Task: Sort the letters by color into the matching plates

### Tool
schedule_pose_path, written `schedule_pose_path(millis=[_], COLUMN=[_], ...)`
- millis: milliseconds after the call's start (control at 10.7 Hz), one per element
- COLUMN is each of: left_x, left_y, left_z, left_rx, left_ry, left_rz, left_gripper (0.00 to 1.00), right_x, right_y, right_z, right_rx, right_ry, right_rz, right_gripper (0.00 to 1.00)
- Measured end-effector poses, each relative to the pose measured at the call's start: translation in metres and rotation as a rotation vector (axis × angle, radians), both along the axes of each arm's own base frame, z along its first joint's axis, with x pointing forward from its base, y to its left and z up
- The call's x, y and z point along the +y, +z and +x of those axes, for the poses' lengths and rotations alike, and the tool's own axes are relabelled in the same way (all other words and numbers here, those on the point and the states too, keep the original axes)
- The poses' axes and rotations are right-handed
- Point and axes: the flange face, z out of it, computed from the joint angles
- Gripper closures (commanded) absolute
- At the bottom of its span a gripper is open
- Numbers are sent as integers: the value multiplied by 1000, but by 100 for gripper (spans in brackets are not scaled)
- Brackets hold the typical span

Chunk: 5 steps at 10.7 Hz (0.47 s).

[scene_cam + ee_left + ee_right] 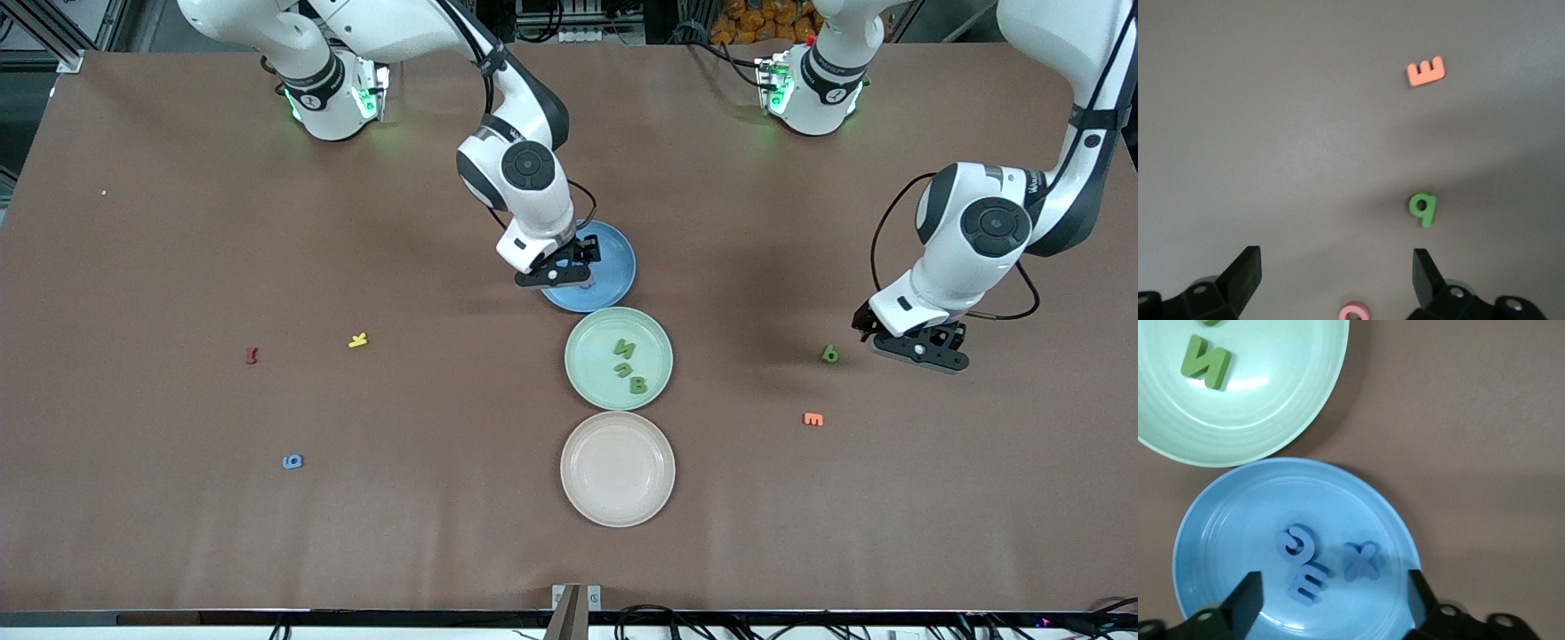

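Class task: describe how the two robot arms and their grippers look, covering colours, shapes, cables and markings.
Both arms are glossy white with rounded black joint caps, black cables looping alongside, and green lights at their bases. The left gripper and right gripper are black with two flat fingers.

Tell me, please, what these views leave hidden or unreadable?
- Blue plate, front view: the right gripper over it hides its letters.
- Pink piece, left wrist view: cut off by the picture's edge.
- Red piece, front view: too small to read.
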Motion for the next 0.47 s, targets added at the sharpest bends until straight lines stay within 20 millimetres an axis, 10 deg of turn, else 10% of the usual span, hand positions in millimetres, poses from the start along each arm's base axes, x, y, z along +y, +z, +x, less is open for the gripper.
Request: schedule_pose_path(millis=[466], left_x=[25], left_y=[-19], left_z=[-16], left_rx=[-5], left_ry=[-26], left_rz=[-16], left_gripper=[0], right_x=[-93], right_y=[22], right_z=[96], right_rx=[-53], right_ry=[71], right_rz=[10], right_gripper=[0])
